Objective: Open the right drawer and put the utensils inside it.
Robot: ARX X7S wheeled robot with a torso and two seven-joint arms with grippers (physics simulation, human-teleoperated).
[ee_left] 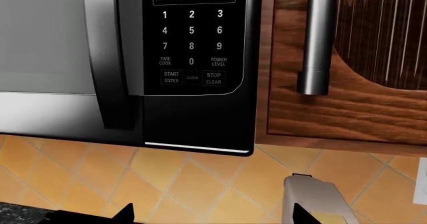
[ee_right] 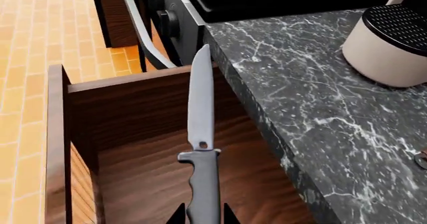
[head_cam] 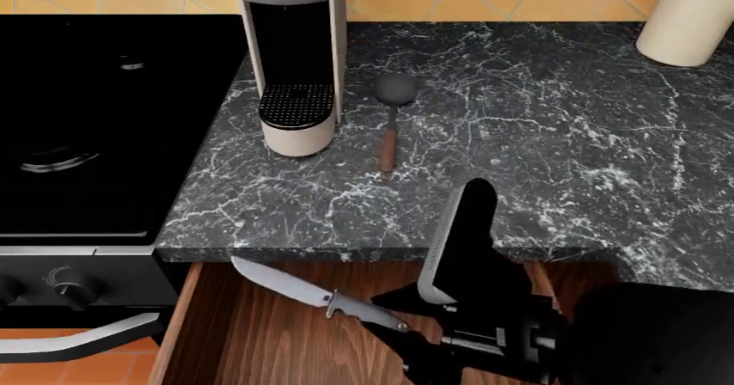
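Reddish-brown wood forms the right drawer [head_cam: 275, 333], which we see pulled open at the bottom centre of the head view, below the marbled desk [head_cam: 551, 144] edge. The right pincer [head_cam: 422, 342] is closed on the dark grey handle of the knife [head_cam: 312, 295]; the blade points toward the left of the frame, over the drawer interior. The spatula [head_cam: 391, 119] lies on the desk in the upper centre, just beside the coffee machine [head_cam: 292, 58]. We cannot tell the state of the left pincer; its wrist view faces a microwave [ee_left: 193, 59] keypad.
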